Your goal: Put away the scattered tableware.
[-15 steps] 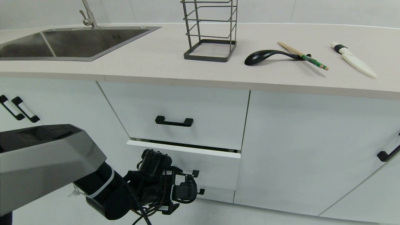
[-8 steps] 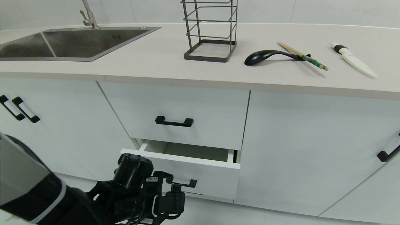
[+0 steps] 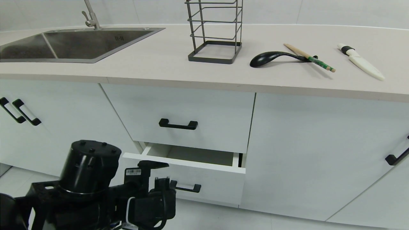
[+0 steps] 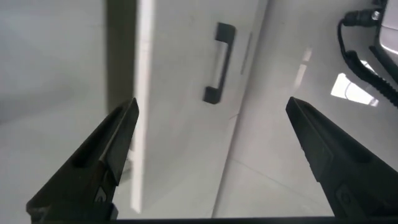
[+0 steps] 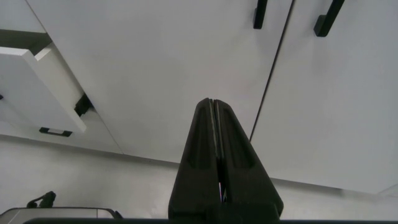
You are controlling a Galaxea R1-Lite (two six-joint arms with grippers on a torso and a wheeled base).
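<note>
The left gripper had let go of the handle and drawn back just left of it, fingers spread. The drawer stayed partly open. The right gripper kept its fingers pressed together. On the worktop, the ladle, chopsticks and knife lay unmoved.

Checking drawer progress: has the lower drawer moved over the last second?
Yes. The lower drawer slid outward from beneath the fixed upper drawer, opening a wider gap.

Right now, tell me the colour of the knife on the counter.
Cream white, with a black band on the handle; the head view shows the knife best.
</note>
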